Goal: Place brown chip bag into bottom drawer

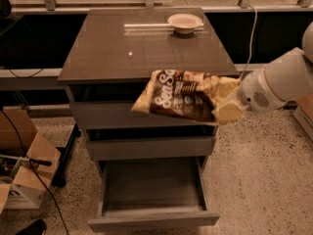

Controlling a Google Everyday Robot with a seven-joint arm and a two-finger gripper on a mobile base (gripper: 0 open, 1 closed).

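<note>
While gripper (226, 105) clamps bag (182, 96) by right end midair, best lower it level, straight into open drawer (152, 220).

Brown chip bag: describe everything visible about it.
The brown chip bag is a crinkly, glossy packet, dark brown in the middle with white script lettering and pale yellow ends. It hangs in the air nearly level, in front of the cabinet's front edge and above the open bottom drawer. Only the gripper touches it, shut on its right end.
</note>
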